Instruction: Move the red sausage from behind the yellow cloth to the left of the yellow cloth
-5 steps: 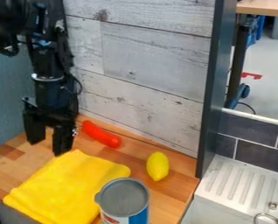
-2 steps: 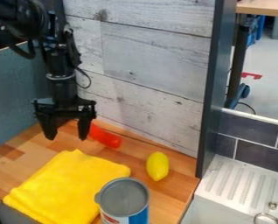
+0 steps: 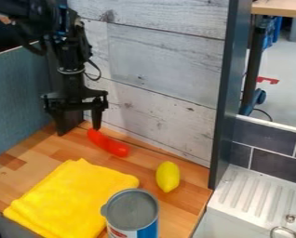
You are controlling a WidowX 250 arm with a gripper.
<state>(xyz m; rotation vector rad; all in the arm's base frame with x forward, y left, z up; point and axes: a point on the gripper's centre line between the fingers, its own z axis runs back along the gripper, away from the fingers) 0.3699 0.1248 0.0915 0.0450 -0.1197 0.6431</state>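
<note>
I've got the arm (image 3: pixel 70 62) hanging in from the upper left, wrist pointing pretty much straight down, with the pincer (image 3: pixel 79 132) spread wide and nothing in it. One tip is right by the upper end of the long red thing (image 3: pixel 110 143), which lies on the tabletop (image 3: pixel 29 155) near the wooden wall (image 3: pixel 166 100).

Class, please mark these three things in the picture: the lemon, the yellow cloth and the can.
Lemon (image 3: pixel 168 177): camera view, middle of its yellow side.
Yellow cloth (image 3: pixel 71 199): camera view, middle of its upper surface.
Can (image 3: pixel 131 212): camera view, its round grey top.
</note>
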